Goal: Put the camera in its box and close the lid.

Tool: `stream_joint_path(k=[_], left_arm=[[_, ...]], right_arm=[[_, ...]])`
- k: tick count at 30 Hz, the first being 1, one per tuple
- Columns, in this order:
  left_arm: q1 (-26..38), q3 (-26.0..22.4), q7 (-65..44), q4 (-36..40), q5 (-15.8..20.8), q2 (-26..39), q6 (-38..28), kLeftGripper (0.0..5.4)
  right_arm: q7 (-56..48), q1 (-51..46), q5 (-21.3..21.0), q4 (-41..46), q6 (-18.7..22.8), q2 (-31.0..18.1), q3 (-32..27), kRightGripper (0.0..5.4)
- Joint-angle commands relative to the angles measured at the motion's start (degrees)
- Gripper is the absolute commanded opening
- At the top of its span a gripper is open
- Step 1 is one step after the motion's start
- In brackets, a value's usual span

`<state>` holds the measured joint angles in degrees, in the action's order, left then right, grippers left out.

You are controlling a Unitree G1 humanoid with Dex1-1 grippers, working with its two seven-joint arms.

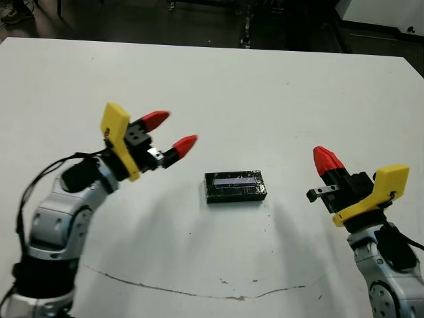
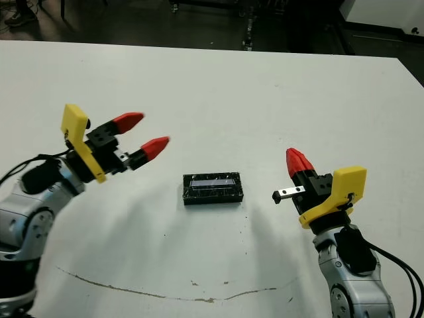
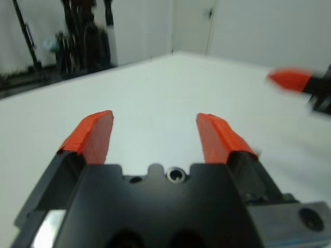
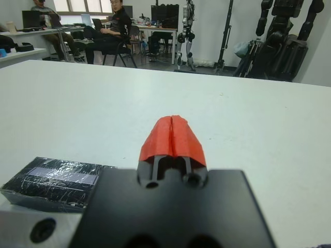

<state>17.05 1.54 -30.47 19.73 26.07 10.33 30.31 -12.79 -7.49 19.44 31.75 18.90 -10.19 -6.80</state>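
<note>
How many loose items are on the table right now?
1: the lid sits closed at the table's centre, between both arms. Box and camera may be hidden beneath it; neither shows.

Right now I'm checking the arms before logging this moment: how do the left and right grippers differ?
The left gripper has its fingers spread apart, while the right gripper has its fingers pressed together. The left gripper points toward the table's middle; the right gripper points up and away from the robot. Neither holds anything, and both hang clear on either side of the lid, not touching it. Both have red tips and a yellow guard.
</note>
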Motion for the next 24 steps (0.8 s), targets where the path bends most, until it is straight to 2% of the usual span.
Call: stream_joint_path(k=[1, 5, 12, 16, 21, 24], left_arm=[[0.6, 3.1, 3.5, 1.1, 0.2, -2.8, 2.4, 3.26], [0.5, 7.4, 5.4, 0.9, -1.0, -4.8, 2.4, 2.65], [0.6, 13.6, 6.5, -3.6, -2.9, -7.2, 3.2, 1.72], [1.1, 16.9, 7.2, -7.9, -6.3, -7.5, 2.8, 1.11], [2.2, 18.7, 7.3, -15.6, -8.9, -8.1, 4.7, 0.45], [2.0, 21.0, 6.5, -20.1, -11.8, -7.7, 2.8, 0.04]], right_arm=[[0.6, -0.6, -0.2, -0.4, 0.1, -0.1, -0.3, 0.0], [1.8, -0.5, 0.0, 0.1, 1.2, 0.4, -0.3, 0.0], [2.9, -0.7, -0.8, 0.0, 0.7, 0.4, -0.3, 0.0], [3.9, -0.6, -0.7, 0.6, 1.6, 0.4, -0.5, 0.0], [3.9, -0.5, -0.5, 0.5, 1.3, 0.1, -0.7, 0.0], [3.4, -0.5, -0.4, 0.1, 0.6, 0.1, -0.7, 0.0]])
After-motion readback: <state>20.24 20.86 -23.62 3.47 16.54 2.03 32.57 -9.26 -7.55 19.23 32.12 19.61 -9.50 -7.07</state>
